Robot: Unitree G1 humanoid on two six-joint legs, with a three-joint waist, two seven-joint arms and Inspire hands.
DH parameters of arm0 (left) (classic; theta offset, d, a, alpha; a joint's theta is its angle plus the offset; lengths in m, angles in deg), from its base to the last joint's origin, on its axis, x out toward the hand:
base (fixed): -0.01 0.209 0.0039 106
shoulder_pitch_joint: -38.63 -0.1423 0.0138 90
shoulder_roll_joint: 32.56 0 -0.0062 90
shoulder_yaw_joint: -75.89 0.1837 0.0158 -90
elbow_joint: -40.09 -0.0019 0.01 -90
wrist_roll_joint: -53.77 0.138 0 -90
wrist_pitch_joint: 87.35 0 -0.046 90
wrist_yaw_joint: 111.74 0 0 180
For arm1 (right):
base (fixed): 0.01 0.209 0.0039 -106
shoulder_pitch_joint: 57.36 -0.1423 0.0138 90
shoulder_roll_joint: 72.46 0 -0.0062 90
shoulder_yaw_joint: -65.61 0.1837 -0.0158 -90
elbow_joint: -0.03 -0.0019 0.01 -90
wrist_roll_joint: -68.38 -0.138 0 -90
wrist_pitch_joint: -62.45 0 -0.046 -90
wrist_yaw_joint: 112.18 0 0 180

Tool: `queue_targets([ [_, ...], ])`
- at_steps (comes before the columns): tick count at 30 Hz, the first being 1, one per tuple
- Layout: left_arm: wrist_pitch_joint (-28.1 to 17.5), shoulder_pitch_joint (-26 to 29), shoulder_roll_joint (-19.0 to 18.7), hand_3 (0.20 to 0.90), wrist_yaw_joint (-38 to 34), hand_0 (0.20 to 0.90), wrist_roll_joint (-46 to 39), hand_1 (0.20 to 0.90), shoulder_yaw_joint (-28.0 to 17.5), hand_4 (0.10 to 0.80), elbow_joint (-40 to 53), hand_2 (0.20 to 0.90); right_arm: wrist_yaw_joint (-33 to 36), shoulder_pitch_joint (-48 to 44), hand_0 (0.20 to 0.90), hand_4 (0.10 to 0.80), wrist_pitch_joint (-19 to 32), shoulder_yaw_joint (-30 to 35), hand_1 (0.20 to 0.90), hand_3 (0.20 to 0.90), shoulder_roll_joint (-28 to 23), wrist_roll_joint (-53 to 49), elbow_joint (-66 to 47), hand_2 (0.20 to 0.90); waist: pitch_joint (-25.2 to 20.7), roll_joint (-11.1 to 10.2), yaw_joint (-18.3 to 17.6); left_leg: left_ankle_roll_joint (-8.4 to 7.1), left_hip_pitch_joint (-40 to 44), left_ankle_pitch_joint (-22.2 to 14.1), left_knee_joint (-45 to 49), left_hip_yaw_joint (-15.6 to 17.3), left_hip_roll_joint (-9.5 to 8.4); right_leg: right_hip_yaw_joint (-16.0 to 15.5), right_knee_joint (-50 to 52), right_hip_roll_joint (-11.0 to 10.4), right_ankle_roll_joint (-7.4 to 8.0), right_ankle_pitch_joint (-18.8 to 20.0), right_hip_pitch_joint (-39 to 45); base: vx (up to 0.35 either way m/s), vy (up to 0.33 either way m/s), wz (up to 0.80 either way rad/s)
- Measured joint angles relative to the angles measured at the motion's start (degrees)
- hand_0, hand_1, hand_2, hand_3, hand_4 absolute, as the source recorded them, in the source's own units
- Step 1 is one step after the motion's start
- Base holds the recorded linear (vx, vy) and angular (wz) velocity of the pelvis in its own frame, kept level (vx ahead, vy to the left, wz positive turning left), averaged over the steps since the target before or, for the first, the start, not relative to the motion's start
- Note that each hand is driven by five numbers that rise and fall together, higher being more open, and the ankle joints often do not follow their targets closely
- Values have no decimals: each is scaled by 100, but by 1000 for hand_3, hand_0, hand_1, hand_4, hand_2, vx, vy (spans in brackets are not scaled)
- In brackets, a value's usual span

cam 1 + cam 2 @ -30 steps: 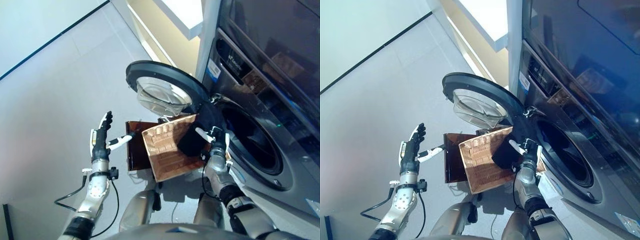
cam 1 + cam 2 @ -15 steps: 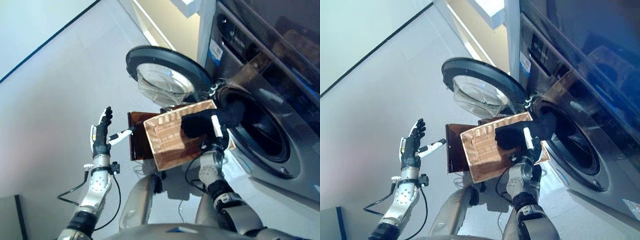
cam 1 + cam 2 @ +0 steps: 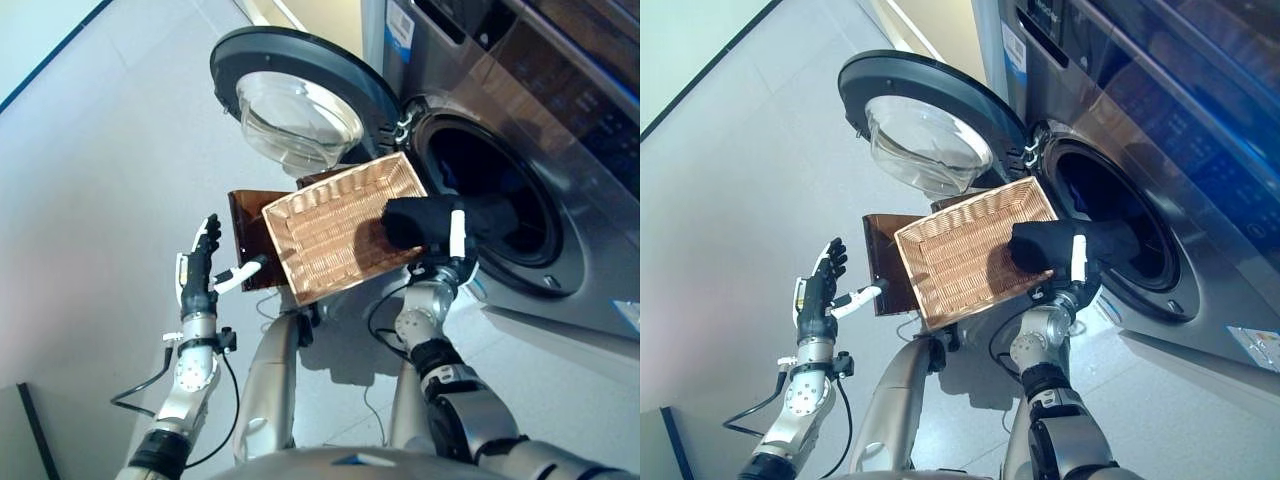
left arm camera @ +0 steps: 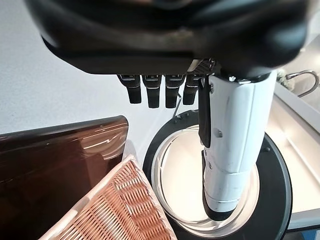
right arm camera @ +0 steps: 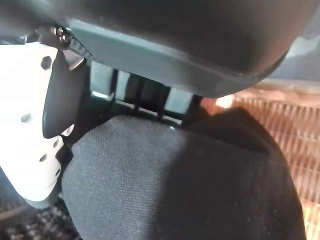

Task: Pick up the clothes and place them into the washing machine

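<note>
A black garment (image 3: 425, 218) is pinched in my right hand (image 3: 452, 262), between the white-covered thumb (image 5: 31, 150) and the fingers. It hangs over the right end of a wicker basket (image 3: 335, 228), and its far end reaches into the washing machine's dark drum opening (image 3: 492, 172). In the right wrist view the black cloth (image 5: 175, 185) covers most of what lies past the hand. My left hand (image 3: 196, 282) is held up at the left with straight fingers (image 4: 154, 93), holding nothing. It stays apart from the basket.
The round glass door (image 3: 298, 98) stands swung open to the left of the drum. The basket rests tilted on a dark brown stand (image 3: 245, 225) in front of the machine. Grey floor (image 3: 90, 170) stretches to the left.
My right hand has turned and shifted with the black garment beside the drum opening. The camera has shifted too. The left hand keeps its raised, open pose.
</note>
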Motion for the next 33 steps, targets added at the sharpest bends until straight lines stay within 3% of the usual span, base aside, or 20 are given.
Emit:
queue_targets([
  [1,4,-85,7,900,7,900,-32,900,-8,800,0,900,-3,-5,200,300,5,-19,200,200,-10,0,-124,200,-4,42,19,224,3,-231,107,-43,-12,3,7,2,24,11,-66,32,35,-33],
  [2,9,-88,19,900,13,900,-54,900,-12,800,2,900,-4,-16,200,300,6,0,200,200,-34,0,-165,200,3,69,23,244,-23,-245,107,-34,17,23,93,20,-25,40,-94,34,30,-19],
  [3,-1,-87,12,900,17,900,-60,900,-17,800,49,900,22,-32,200,300,58,152,200,200,3,-46,-215,200,4,70,25,247,-46,-245,97,31,1,141,742,43,-234,-163,-157,24,19,12],
  [4,-8,-103,13,900,14,900,-66,900,-16,800,88,900,70,-52,200,300,126,234,200,200,-12,-90,-226,200,0,58,28,240,-47,-242,70,95,-5,143,817,49,-91,-370,-17,41,21,10],
  [5,-17,-141,3,900,13,900,-114,900,-17,800,105,900,98,-122,200,300,120,296,200,200,-33,-103,-230,200,17,99,74,228,-45,-232,-2,122,9,113,733,23,-158,-361,-47,53,16,5],
  [11,-108,-383,-18,900,150,900,-277,900,-23,800,176,900,484,-582,200,300,107,653,200,200,-282,-79,-227,200,-72,271,186,150,140,176,-603,163,-16,100,467,59,-220,-175,-20,20,1,-2],
  [21,-118,-360,-90,900,430,900,-366,900,3,800,219,900,1008,-2184,200,300,57,1001,200,200,-1881,274,392,200,-222,604,489,90,805,936,-1923,101,-158,-224,203,-92,-306,-127,319,56,-45,16],
  [24,-180,-349,-175,900,515,900,-374,900,4,800,258,900,1225,-2400,200,300,32,940,200,200,-2336,438,766,200,-341,776,584,47,997,1124,-2559,-9,-293,-361,138,-207,-346,-183,340,39,3,27],
  [25,-212,-353,-203,900,515,900,-392,900,11,800,258,900,1290,-2405,494,510,71,922,494,494,-2380,458,769,494,-396,849,572,47,1015,1125,-2696,-31,-318,-407,85,-246,-322,-178,348,35,8,21],
  [26,-220,-344,-218,900,516,900,-392,900,12,800,260,900,1343,-2423,900,800,64,898,900,900,-2428,458,772,900,-411,868,585,48,1015,1125,-2729,-32,-327,-408,74,-252,-315,-180,345,28,12,21],
  [29,-225,-345,-243,900,513,900,-441,900,16,800,302,900,1374,-2595,900,800,-171,610,900,900,-2797,526,1236,900,-460,932,651,49,1075,1126,-2931,-67,-435,-395,5,-323,-293,-180,339,22,9,8],
  [33,-221,-363,-244,900,518,900,-490,900,33,800,307,900,1341,-2729,900,800,-330,623,900,900,-2885,533,1337,900,-468,943,668,49,1073,1126,-3020,-75,-504,-317,-52,-340,-251,-154,283,24,10,-1],
])
